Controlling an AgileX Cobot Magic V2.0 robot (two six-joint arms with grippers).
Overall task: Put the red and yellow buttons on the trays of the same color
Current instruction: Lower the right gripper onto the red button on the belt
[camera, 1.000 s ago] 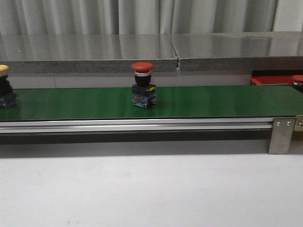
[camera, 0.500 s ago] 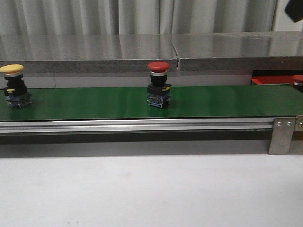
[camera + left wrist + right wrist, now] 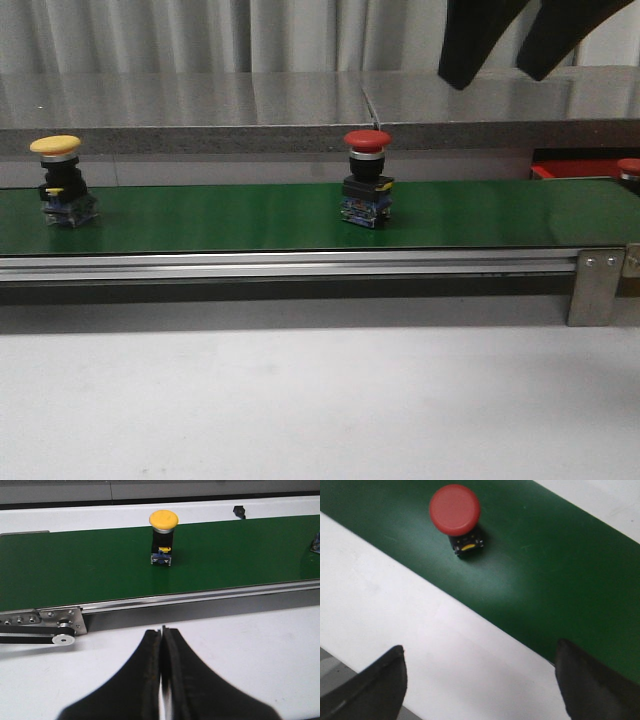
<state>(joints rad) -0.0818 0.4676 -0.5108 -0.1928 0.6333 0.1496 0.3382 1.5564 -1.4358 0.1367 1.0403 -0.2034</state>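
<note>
Both buttons have ridden rightward along the green belt (image 3: 220, 218) — red button (image 3: 367, 178) mid-belt, yellow button (image 3: 60, 180) far left. Right gripper (image 3: 515, 55), fingers spread wide, has dropped in above to intercept; left gripper (image 3: 162, 680) waits pressed together.

Front view level along belt (image 3: 250, 215), wrist views overhead, nearer

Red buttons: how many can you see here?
2. One red button stands on the green belt near its middle. Another red cap peeks in at the right edge by the red tray; more may lie out of view.
</note>
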